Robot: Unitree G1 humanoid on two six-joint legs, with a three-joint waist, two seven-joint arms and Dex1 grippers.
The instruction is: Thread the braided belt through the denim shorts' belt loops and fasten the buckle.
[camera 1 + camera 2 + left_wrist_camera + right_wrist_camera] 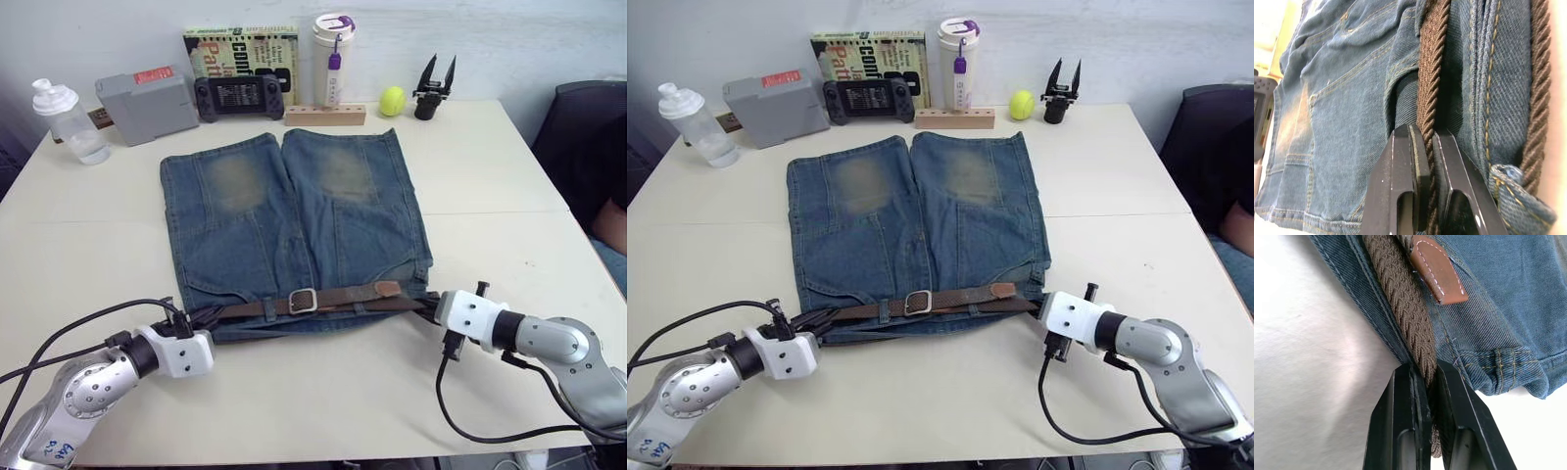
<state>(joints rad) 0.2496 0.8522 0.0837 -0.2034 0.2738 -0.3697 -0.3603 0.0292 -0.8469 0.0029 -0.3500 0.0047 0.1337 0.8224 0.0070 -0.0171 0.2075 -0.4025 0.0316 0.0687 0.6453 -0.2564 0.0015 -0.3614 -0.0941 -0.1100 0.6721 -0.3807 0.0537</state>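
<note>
Shorts [294, 225] lie flat on the bench [490, 186], waistband toward the robot, legs pointing away. Belt [343, 297] runs along the waistband and looks threaded through the loops [270, 308]; a loop over the strap is seen in the left wrist view. Buckle [303, 301] sits at about mid-waistband, with the leather tip [1439, 270] lying past it toward the right side, so the strap appears to be through the frame. Whether the prong is seated cannot be told.

Left gripper [1422, 171] is at the left end of the waistband, its fingers [1400, 176] pinched on the braided strap where it wraps the shorts' edge. Right gripper [1425, 396] is at the right end, fingers clamped on the belt just off the denim edge, near the tip.

Step judged: late stage, threading seemingly done and buckle at least loosely fastened; the belt is held at both ends, probably for tensioning or straightening.

Next move, as a judgement: prong engagement to be confirmed, strap pulled flat with no twist, tip tucked under the nearest loop if loose. Pulls should be kept light and along the waistband; the shorts are unpinned and would slide or bunch on the bench. Clutter at the far edge is close to the leg hems, but not a concern.
</note>
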